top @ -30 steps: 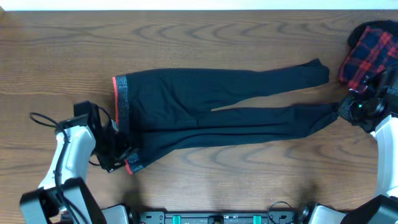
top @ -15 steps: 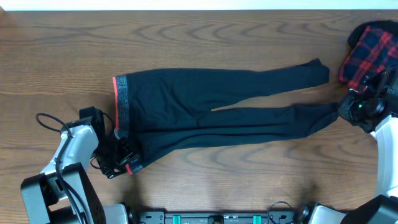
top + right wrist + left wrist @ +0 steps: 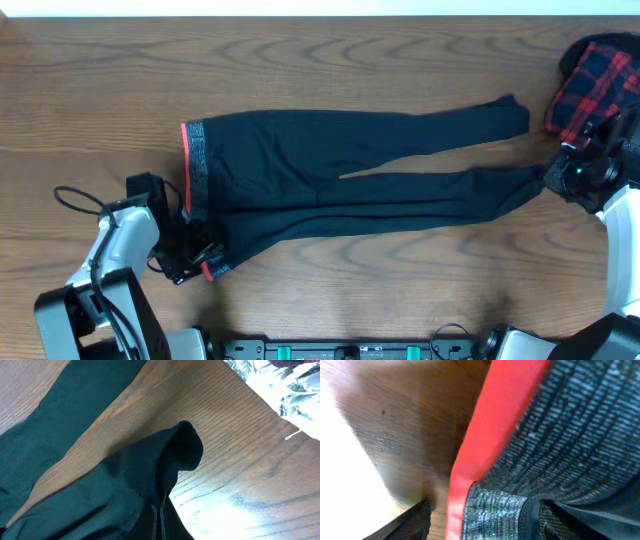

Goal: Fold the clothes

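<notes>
Overhead: trousers (image 3: 350,180) spread on counter (image 3: 300,70). Right gripper (image 3: 548,180) pressed together, pinching leg hem (image 3: 182,445). Left gripper (image 3: 200,258) at red-edged waistband (image 3: 560,435) corner; still spread, not clamped.

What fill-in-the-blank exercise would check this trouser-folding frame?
The black trousers lie flat on a ___ table.
The right gripper is shut on the end of one trouser ___.
The left gripper is at the ___'s near corner.
The plaid garment lies at the table's ___ edge.
Missing: wooden; leg; waistband; right.
</notes>
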You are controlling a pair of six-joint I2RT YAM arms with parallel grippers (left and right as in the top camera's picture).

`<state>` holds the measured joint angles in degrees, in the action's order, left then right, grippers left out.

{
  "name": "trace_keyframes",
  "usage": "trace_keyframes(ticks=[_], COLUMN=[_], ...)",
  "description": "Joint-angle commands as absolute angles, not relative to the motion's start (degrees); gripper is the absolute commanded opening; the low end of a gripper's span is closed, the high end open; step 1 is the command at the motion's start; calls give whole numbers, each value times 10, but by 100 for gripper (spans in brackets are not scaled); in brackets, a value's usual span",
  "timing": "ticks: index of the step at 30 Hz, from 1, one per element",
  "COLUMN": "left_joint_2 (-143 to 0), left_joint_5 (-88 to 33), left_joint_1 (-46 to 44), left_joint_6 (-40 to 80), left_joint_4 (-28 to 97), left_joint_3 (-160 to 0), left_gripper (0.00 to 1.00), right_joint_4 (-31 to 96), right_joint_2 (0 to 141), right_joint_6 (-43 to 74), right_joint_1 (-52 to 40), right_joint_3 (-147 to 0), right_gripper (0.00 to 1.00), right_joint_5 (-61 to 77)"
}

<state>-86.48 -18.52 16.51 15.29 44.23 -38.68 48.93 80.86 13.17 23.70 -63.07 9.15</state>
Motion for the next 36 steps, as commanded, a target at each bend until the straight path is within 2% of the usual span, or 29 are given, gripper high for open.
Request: trace_keyframes(ticks=[1,2,4,5,7,15,19,23,28,36], left_joint_2=[-881,-881,-881,-881,-881,-881,-880,-876,-875,-875], left_joint_5=[-238,-254,-291,-303,-316,-315,-315,-315,-335,-456], left_joint_1=[167,167,167,167,167,167,167,167,167,167], left_joint_6=[153,153,153,153,152,151,151,151,150,75], left_joint_4=[421,418,412,407,401,401,394,382,375,307], left_joint_3=[-344,-343,-343,-343,-343,-343,-344,-345,-345,-345], left_gripper=[69,66,54,43,28,11,6,6,14,15], right_joint_4=[491,491,491,491,491,491,491,492,491,493], right_joint_2=[809,809,809,809,809,809,809,809,809,809], right_joint_6=[126,126,126,126,126,126,126,126,126,126], right_joint_1=[232,232,232,232,232,232,232,232,232,232], right_joint_3=[-642,-642,-642,-642,-642,-642,-642,-642,-642,-642], right_gripper=[1,1,1,1,1,1,1,1,1,1], right_joint_5=[88,88,88,88,88,88,88,88,88,88])
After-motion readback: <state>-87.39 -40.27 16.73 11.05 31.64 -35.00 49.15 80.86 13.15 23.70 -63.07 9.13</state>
